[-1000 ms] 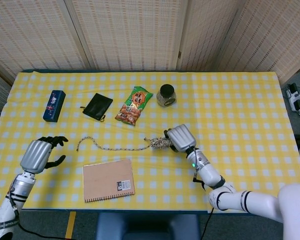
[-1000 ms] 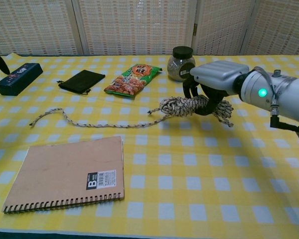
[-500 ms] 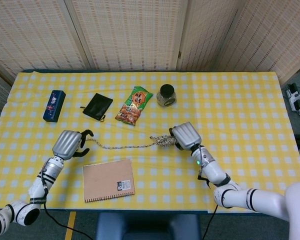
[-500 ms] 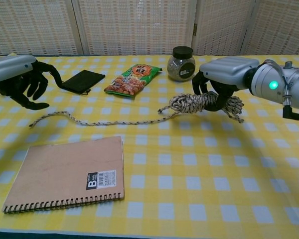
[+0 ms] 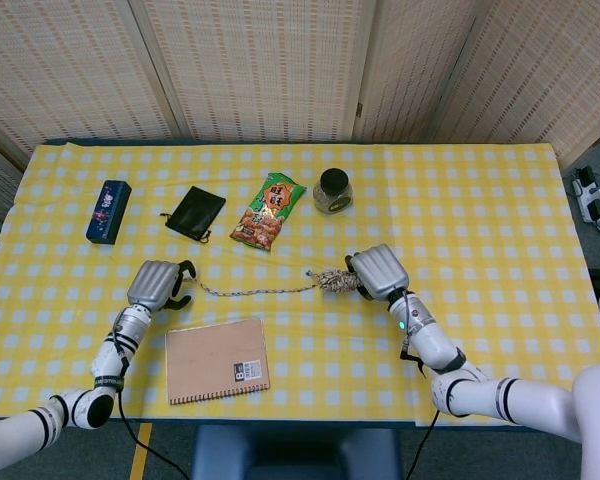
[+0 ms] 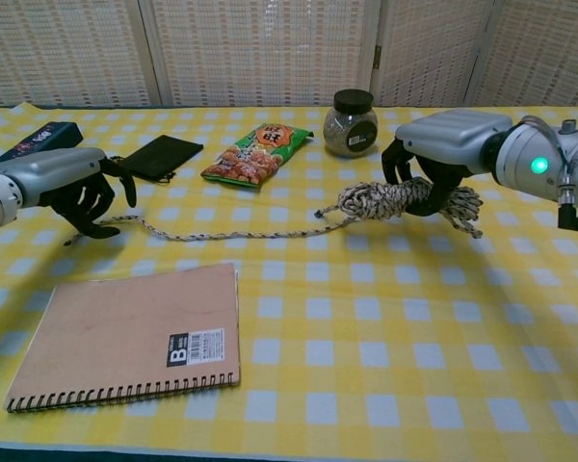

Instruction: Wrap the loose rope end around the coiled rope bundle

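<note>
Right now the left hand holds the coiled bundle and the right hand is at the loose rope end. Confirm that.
Wrong on the sides: they are swapped. The chest view shows the right hand gripping the coiled rope bundle, lifted off the table, while the left hand is at the loose rope end near the notebook.

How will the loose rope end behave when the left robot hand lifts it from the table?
The loose rope end lies in soft waves, so it will probably hang limp and sag. It looks thin, likely light. Being tied into the coiled bundle that the right robot hand holds, it may pull taut if the left robot hand draws away.
</note>
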### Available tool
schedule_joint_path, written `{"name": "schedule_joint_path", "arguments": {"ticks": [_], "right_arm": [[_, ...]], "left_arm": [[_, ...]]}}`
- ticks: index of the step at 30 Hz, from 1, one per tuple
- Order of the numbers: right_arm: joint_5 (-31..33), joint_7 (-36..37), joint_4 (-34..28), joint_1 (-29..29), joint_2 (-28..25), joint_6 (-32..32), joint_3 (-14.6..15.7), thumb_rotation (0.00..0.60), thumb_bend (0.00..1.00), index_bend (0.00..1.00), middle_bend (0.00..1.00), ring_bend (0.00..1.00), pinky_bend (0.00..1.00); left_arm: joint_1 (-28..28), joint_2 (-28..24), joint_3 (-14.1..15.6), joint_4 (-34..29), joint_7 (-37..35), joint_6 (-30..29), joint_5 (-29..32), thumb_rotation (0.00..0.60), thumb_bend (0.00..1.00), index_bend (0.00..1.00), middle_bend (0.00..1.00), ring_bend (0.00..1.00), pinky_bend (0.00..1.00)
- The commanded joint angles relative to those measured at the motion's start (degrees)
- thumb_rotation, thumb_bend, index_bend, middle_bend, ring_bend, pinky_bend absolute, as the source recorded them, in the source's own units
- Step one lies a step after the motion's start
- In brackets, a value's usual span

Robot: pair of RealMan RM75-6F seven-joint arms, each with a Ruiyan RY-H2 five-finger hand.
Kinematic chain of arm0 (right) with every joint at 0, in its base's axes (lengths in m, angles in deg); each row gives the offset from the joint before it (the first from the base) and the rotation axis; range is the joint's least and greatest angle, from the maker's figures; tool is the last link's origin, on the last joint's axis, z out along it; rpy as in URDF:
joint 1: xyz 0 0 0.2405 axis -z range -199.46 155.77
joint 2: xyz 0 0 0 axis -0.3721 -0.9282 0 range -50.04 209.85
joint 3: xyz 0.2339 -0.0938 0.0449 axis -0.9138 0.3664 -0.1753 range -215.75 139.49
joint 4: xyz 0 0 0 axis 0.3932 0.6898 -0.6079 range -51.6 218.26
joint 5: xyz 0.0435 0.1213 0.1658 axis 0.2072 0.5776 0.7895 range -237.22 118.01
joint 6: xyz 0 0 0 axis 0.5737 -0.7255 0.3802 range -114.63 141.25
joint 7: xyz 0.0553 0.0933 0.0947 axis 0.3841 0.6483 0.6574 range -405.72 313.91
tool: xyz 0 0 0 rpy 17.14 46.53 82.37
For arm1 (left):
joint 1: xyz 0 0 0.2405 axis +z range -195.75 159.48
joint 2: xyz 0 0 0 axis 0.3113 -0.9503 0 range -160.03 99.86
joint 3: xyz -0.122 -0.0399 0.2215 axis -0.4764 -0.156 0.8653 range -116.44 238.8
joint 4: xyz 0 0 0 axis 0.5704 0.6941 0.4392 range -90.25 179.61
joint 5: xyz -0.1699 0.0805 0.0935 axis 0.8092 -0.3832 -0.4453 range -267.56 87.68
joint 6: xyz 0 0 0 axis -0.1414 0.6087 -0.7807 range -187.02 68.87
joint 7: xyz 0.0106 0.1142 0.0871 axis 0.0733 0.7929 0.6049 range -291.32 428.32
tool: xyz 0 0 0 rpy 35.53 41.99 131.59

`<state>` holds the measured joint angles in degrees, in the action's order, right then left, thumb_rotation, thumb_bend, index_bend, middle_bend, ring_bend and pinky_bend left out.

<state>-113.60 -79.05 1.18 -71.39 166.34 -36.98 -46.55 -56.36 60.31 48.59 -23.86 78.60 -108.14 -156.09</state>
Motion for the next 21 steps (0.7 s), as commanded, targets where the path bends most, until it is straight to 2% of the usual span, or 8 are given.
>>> {"name": "schedule_joint_path", "arguments": {"ticks": [1, 11, 21], "right_arm": [[0.0, 0.0, -0.1, -0.1, 0.0, 0.0, 0.1, 0.6, 0.61, 0.7, 0.61, 0.65, 0.6], [0.2, 0.0, 0.0, -0.4, 0.2, 0.0, 0.5, 0.6, 0.61, 0.7, 0.61, 0.65, 0.6], [0.5, 0.2, 0.4, -0.6, 0.3, 0.0, 0.8, 0.6, 0.61, 0.71, 0.61, 0.65, 0.6]], "left_arm": [[-0.5, 1.6, -0.2, 2.4, 0.7, 0.6, 2.1, 0.6, 0.32, 0.46, 0.79, 0.71, 0.73], [-0.8, 3.8, -1.1, 7.2, 0.5, 1.0, 6.2, 0.6, 0.35, 0.48, 0.8, 0.72, 0.73], [-0.6, 3.9, -0.7, 8.9, -0.3, 1.4, 7.0, 0.6, 0.39, 0.53, 0.8, 0.72, 0.73]]}}
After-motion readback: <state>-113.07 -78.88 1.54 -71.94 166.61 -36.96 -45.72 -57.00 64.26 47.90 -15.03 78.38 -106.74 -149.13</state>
